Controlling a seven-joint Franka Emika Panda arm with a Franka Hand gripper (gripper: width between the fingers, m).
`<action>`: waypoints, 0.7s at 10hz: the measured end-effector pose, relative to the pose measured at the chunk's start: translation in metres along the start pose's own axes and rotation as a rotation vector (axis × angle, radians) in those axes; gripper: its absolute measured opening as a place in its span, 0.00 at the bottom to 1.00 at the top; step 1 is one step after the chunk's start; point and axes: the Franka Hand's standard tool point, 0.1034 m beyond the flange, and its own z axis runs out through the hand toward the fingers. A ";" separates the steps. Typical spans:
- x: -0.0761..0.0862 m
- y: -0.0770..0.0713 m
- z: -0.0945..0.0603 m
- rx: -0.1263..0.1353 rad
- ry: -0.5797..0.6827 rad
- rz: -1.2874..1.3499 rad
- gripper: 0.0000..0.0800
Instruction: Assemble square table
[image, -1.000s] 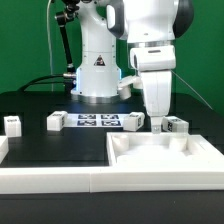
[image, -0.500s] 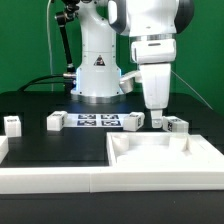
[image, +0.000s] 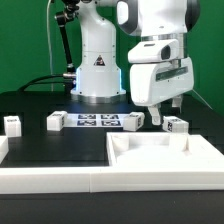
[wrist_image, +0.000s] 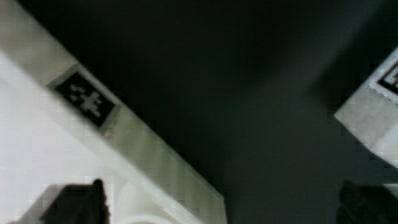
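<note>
The square table's white tray-like top lies at the front on the exterior view's right, rim up. Several short white tagged legs lie behind it: one at far left, one, one and one. My gripper hangs open above the legs at the right, touching nothing. The wrist view has its dark fingertips wide apart with nothing between them. That view also shows the top's tagged rim and part of a leg.
The marker board lies flat between the legs in front of the robot base. A long white rail runs along the front, left of the top. The table surface is black.
The gripper has lifted a little and turned about its upright axis, staying open. The parts have not moved.
</note>
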 end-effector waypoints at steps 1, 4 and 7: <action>0.000 -0.003 0.002 0.007 0.000 0.099 0.81; 0.001 -0.003 0.002 0.016 0.003 0.282 0.81; 0.008 -0.015 0.003 0.030 0.003 0.552 0.81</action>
